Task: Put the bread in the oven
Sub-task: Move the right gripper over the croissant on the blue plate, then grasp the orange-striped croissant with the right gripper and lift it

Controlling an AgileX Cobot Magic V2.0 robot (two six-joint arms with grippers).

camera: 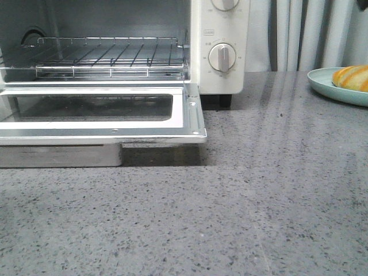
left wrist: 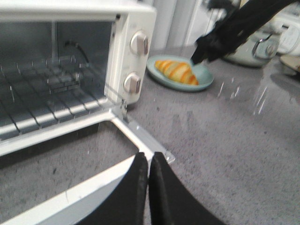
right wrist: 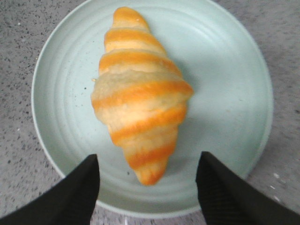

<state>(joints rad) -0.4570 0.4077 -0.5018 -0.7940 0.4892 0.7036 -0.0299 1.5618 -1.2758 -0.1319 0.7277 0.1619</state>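
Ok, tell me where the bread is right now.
The bread lies on the teal plate at the far right of the front view, right of the oven; the right gripper hovers open over it.

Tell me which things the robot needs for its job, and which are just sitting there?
Needed: the bread, the oven with its door open, the right gripper open over the bread.

Just there: the plate under the bread, the left gripper, the curtain.

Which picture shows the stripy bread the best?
The right wrist view: the bread fills the picture, whole and sharp, on its plate. The left wrist view shows it small and blurry. The front view catches only part at the edge.
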